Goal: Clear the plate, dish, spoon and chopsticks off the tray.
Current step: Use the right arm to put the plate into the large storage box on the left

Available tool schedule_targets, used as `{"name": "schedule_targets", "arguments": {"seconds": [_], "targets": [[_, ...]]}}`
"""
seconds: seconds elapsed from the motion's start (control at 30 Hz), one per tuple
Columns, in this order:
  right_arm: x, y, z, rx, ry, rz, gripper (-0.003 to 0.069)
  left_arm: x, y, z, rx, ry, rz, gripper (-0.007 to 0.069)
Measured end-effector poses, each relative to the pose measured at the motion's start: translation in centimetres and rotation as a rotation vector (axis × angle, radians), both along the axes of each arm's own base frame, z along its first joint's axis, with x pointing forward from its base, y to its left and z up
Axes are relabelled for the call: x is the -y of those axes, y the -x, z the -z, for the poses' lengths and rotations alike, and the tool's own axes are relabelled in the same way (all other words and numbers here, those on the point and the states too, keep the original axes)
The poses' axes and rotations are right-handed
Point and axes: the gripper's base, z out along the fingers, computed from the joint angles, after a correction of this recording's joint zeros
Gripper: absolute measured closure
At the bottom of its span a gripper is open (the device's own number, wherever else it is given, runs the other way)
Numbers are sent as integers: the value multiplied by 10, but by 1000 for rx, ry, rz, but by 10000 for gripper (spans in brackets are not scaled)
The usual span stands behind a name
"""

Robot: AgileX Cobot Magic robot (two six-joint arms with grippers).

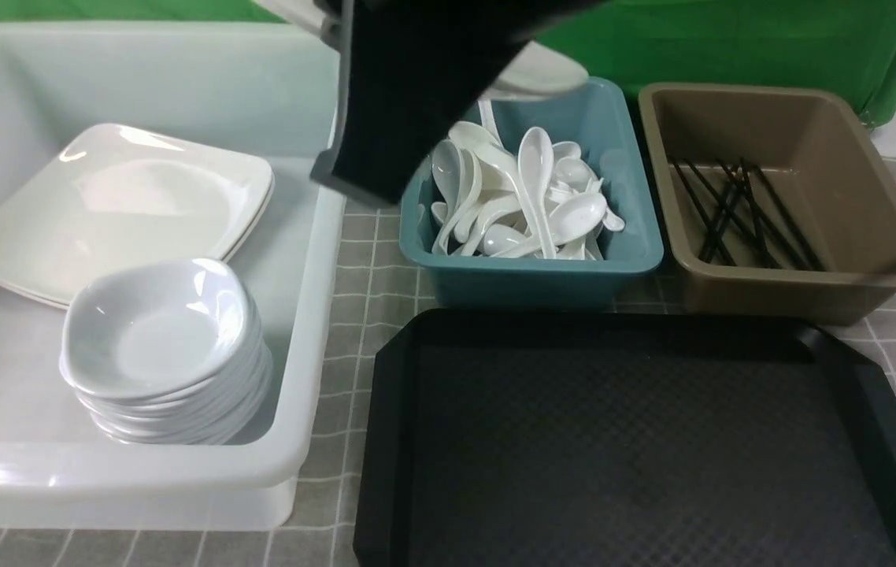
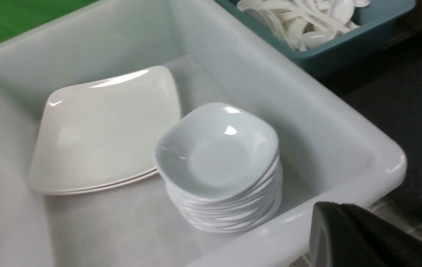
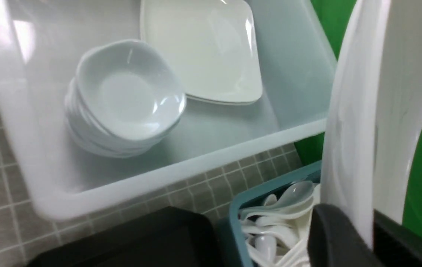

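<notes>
White tub (image 1: 101,472) noted at 9 o'clock, holding square plates (image 1: 117,205) and a stack of small dishes (image 1: 161,331). A strip of checked cloth (image 1: 353,268) separates its rim from the tray (image 1: 629,441) at 5 o'clock, whose textured floor lies exposed rim to rim. Left gripper (image 2: 348,237) is seen closed. At 12 o'clock the plate (image 3: 378,111) is clamped on edge by the right gripper (image 3: 372,233) over the blue tub (image 1: 542,279) of spoons (image 1: 535,197). Chopsticks (image 1: 739,209) lie in the brown tub (image 1: 771,295) at 2 o'clock.
</notes>
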Motion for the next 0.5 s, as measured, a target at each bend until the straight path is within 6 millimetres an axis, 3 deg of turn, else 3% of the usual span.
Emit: {"name": "schedule_targets", "arguments": {"seconds": [0.33,0.47,0.5], "targets": [[-37,-54,38,63,-10,-222,601,-23,24,3,33,27,-130,615],[-56,-75,58,137,8,-292,601,-25,26,5,14,28,-158,615],[-70,-86,70,187,6,-326,601,-26,27,5,12,35,-159,615]]}}
